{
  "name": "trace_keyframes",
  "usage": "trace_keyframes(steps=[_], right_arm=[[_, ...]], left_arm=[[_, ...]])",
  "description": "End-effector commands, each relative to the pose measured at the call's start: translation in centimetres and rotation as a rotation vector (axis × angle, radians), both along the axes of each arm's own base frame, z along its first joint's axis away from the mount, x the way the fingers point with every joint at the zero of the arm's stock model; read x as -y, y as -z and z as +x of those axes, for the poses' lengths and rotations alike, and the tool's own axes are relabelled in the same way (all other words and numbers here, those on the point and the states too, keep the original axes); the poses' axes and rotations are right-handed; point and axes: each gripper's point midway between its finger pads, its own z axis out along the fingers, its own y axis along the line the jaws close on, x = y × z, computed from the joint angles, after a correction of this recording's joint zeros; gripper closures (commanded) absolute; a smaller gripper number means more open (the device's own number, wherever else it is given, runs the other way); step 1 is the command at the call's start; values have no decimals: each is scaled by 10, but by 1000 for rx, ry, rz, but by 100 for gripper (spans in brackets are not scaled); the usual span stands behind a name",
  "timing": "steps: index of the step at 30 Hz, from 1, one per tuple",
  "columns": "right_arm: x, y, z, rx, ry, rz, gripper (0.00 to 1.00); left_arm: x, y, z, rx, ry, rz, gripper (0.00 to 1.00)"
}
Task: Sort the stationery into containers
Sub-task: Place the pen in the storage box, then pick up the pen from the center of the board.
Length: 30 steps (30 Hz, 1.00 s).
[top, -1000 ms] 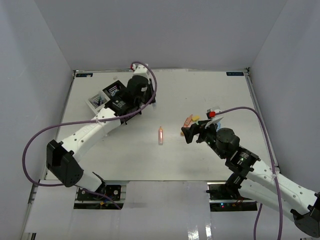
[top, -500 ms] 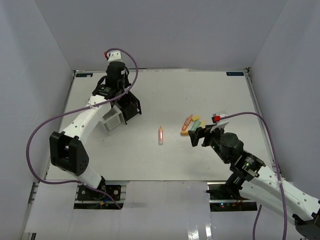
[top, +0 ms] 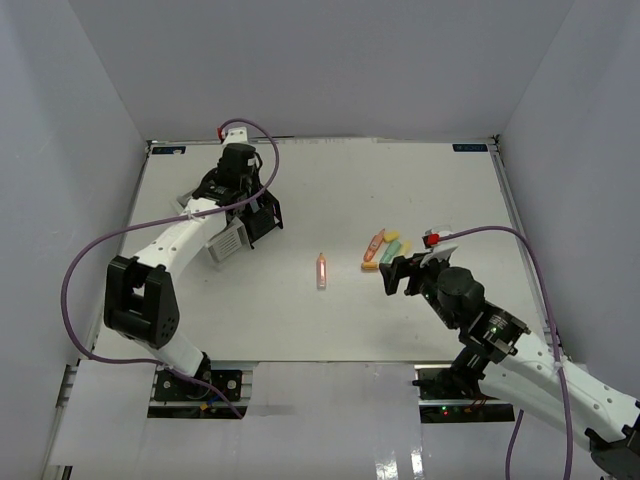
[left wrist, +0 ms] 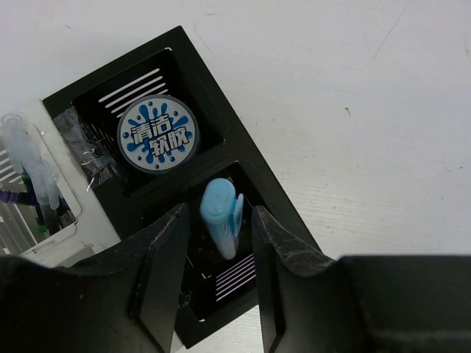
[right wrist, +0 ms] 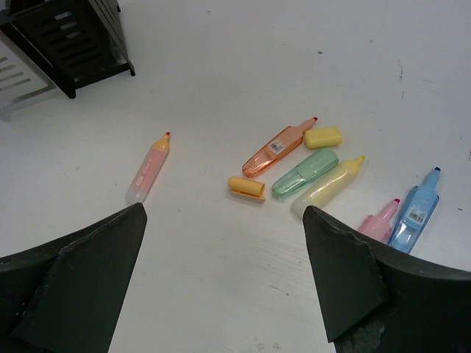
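Note:
My left gripper hangs over the black containers, also in the top view, jaws slightly apart. A light-blue highlighter piece stands in the compartment between the jaws, touching neither. The round blue-white tub lies in the adjoining black compartment. Thin pens stand in a white compartment. My right gripper is wide open and empty above the table. Ahead lie a pink-orange highlighter, orange, green, yellow, pink and blue ones.
Loose caps lie among the highlighters: an orange one and a yellow one. The container cluster stands at the far left of the table. White walls close in the table on three sides.
My left arm has swung back from the right of the containers to above the black compartments. My right gripper has drawn back a little from the highlighter cluster.

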Motion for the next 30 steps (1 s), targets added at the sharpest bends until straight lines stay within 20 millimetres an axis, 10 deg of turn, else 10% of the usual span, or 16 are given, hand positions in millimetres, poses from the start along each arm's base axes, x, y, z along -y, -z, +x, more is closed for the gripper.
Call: trace_keyframes(steps=[1, 11, 18, 24, 30], right_arm=[[1, 3, 2, 2, 16, 7, 7], [9, 4, 1, -11, 66, 44, 10], [25, 18, 5, -48, 177, 44, 10], [32, 31, 8, -87, 237, 8, 10], [31, 38, 5, -111, 230, 17, 10]], left_arm=[[-1, -4, 0, 15, -4, -7, 48], [8, -22, -9, 22, 44, -46, 10], [35, -48, -40, 2, 154, -178, 2], [96, -39, -90, -112, 263, -188, 2], [138, 19, -138, -318, 278, -261, 2]])
